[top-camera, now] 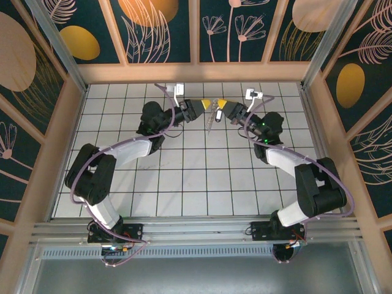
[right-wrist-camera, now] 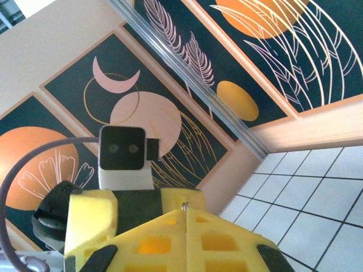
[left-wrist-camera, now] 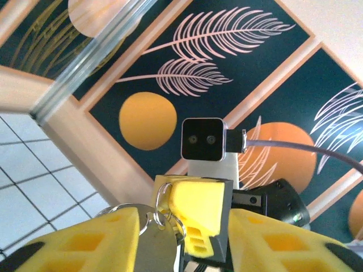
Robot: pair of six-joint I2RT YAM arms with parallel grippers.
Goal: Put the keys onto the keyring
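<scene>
High over the far middle of the tiled floor, my two grippers meet tip to tip. My right gripper (top-camera: 224,107) (right-wrist-camera: 186,211) is shut on the keyring (left-wrist-camera: 160,207), and a sliver of its thin wire loop pokes out between the closed yellow pads (right-wrist-camera: 164,238). My left gripper (top-camera: 205,104) (left-wrist-camera: 182,218) stands open around the right gripper's tip, its pads (left-wrist-camera: 91,243) apart. A flat silvery metal piece (left-wrist-camera: 154,246) hangs on the wire loops, against the inner face of my left gripper's left pad. From above, the silvery bunch (top-camera: 212,121) dangles below the tips. I cannot make out a black-headed key for certain.
The white tiled floor (top-camera: 202,177) lies below, walled by wooden-framed patterned panels (top-camera: 159,30). Both arms curve in from their bases at the near rail (top-camera: 196,229). A wrist camera (top-camera: 178,89) and cable sit above each gripper.
</scene>
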